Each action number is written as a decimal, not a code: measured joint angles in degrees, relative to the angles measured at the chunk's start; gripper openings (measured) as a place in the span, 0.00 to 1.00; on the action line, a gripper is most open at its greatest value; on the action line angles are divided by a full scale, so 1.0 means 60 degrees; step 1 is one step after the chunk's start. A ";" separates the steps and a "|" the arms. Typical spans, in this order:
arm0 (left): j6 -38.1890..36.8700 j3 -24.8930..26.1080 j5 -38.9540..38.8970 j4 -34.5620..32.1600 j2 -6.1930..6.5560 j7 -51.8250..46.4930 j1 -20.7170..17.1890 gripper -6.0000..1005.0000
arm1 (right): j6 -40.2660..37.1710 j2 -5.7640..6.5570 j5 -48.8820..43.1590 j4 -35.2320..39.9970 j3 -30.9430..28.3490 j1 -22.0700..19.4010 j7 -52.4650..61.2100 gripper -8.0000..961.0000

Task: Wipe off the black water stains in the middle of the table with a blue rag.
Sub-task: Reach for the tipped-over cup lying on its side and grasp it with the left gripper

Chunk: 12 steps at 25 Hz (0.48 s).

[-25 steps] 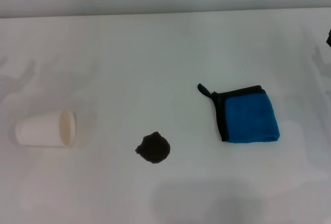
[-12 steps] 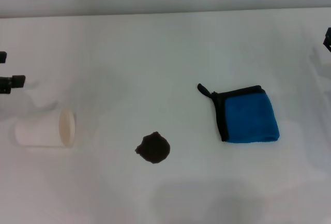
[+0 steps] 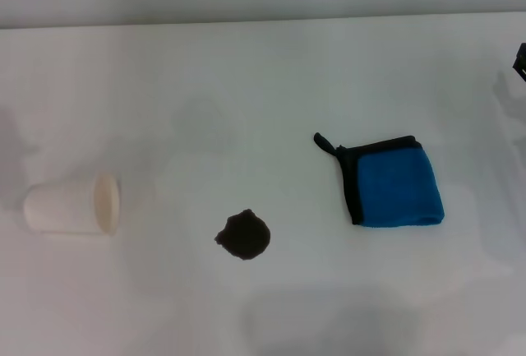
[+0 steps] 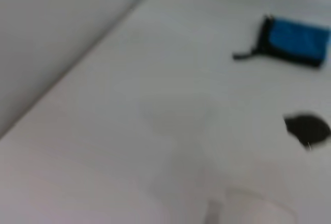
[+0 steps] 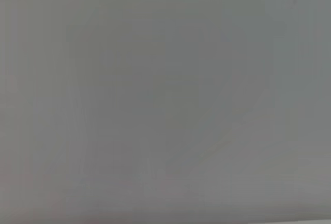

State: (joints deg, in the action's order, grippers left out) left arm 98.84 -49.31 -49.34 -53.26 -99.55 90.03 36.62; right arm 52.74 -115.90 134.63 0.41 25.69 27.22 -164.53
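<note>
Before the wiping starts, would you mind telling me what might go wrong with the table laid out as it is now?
1. The blue rag lies folded, apart from the black water stains; a grasp by its loop could let it unfold and wipe poorly.
2. The stain looks wet and dark, so one pass may smear it over the white table.
3. The white paper cup lies on its side on the stain's other side; a wide sweep might send it rolling.

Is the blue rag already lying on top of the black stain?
No, in the head view the blue rag lies flat on the table, apart from the black water stains, which are uncovered.
</note>
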 joint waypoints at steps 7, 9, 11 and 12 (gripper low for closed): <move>0.0039 -0.0123 0.0608 -0.0073 -0.0199 0.1362 0.0224 0.87 | -0.0100 -0.0028 0.0006 -0.0091 -0.0458 0.0068 0.0000 0.89; 0.0036 -0.0160 0.0863 -0.0073 -0.0327 0.1508 0.0409 0.87 | -0.0112 -0.0021 0.0004 -0.0146 -0.0536 0.0064 0.0000 0.89; 0.0018 -0.0168 0.1179 -0.0020 -0.0473 0.1582 0.0640 0.87 | -0.0150 -0.0005 0.0004 -0.0180 -0.0680 0.0062 0.0000 0.89; 0.0003 -0.0182 0.1392 0.0016 -0.0577 0.1670 0.0746 0.87 | -0.0153 -0.0002 0.0004 -0.0182 -0.0714 0.0062 0.0000 0.89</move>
State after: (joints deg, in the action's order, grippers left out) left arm 98.86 -50.40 -40.98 -53.17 -103.01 100.05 41.09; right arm 51.82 -115.92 134.65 -0.68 21.41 27.59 -164.53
